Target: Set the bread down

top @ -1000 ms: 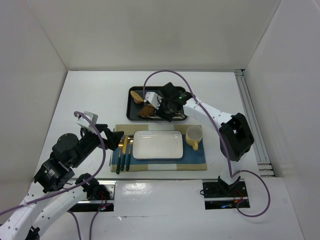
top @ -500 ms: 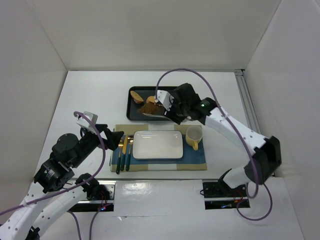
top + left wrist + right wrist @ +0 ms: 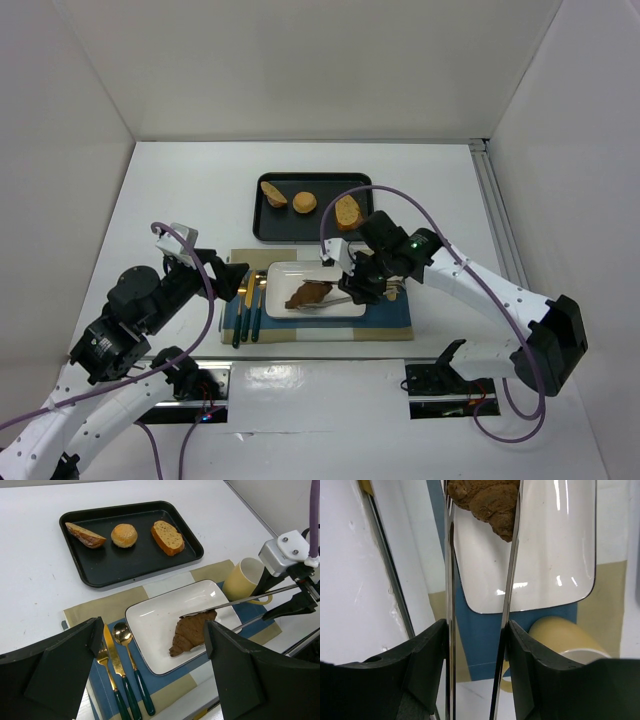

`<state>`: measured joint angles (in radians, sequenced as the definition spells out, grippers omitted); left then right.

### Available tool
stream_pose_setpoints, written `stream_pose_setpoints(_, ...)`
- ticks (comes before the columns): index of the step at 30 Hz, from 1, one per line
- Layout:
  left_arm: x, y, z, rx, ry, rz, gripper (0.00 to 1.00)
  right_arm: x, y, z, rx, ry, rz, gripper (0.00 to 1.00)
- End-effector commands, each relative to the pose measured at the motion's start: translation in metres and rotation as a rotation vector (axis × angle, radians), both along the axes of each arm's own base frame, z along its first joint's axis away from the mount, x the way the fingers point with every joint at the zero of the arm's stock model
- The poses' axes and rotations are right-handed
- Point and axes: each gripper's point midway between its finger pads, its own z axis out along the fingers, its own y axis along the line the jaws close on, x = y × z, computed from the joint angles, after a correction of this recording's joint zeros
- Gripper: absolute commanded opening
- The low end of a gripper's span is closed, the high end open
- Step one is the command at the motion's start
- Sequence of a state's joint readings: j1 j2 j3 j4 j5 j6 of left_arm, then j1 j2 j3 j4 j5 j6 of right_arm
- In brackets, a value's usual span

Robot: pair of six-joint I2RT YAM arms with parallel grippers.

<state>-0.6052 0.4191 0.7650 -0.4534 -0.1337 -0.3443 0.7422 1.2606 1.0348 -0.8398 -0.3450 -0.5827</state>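
The bread [image 3: 309, 294], a dark brown croissant, lies on the white rectangular plate [image 3: 283, 272], a little left of its middle, with one tapered end pointing at the near rim. The right tool [image 3: 318, 298] reaches in low from the right, and its two long thin metal fingers [image 3: 235, 600] sit on either side of the croissant, pressed against it, so it is clamped on the bread. Just behind those fingers stands a yellow cup [image 3: 242, 580] at the plate's right end. Plate and cup rest on a blue and tan placemat [image 3: 395, 322], where a gold fork [image 3: 102, 656], knife [image 3: 116, 660] and spoon [image 3: 122, 634] lie side by side left of the plate. Farther back on the white bench [image 3: 180, 200] a black tray [image 3: 262, 225] holds a crusty wedge [image 3: 273, 192], a small round bun [image 3: 304, 202] and a golden toast slice [image 3: 347, 211], each apart from the others. The left tool [image 3: 228, 275] hangs above the placemat's left edge, its fingers spread wide with nothing between them.
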Motion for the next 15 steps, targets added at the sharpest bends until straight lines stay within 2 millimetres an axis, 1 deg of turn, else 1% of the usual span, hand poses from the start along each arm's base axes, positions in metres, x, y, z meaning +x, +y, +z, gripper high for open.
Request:
stream_pose_setpoints(1,0.0032,0.0006,0.0058,-0.019,-0.020,0.014,1.00,-0.0004,0.0056,0.0057,0.036,-0.010,-0.005,0.34)
stream_pose_setpoints(2,0.0032,0.0006,0.0058,-0.019,-0.020,0.014,1.00,0.0008,0.0047,0.0006,0.024,-0.005,-0.018,0.34)
stream_pose_setpoints(3,0.0032,0.0006,0.0058,-0.019,-0.020,0.014,1.00,0.0008,0.0047,0.0006,0.024,-0.005,-0.018,0.37)
stream_pose_setpoints(5,0.0032,0.0006,0.0058,-0.019,-0.020,0.014,1.00,0.0026,0.0063,-0.0014,0.023,-0.004,-0.018,0.45)
stream_pose_setpoints(6,0.0032,0.0006,0.0058,-0.019,-0.020,0.014,1.00,0.0026,0.0063,-0.0014,0.023,-0.004,-0.018,0.58)
stream_pose_setpoints(7,0.0032,0.0006,0.0058,-0.019,-0.020,0.014,1.00,0.0038,0.0052,-0.0017,0.017,-0.009,-0.023,0.63)
stream_pose_setpoints(9,0.0032,0.0006,0.0058,-0.019,-0.020,0.014,1.00,0.0038,0.0052,-0.0017,0.017,-0.009,-0.023,0.69)
stream_pose_setpoints(10,0.0032,0.0006,0.0058,-0.019,-0.020,0.014,1.00,0.0038,0.0052,-0.0017,0.017,-0.009,-0.023,0.69)
stream_pose_setpoints(12,0.0032,0.0006,0.0058,-0.019,-0.020,0.014,1.00,0.0050,0.0042,-0.0020,0.011,-0.015,-0.028,0.73)
stream_pose_setpoints(15,0.0032,0.0006,0.0058,-0.019,-0.020,0.014,1.00,0.0048,0.0040,0.0028,0.018,-0.021,-0.028,0.76)
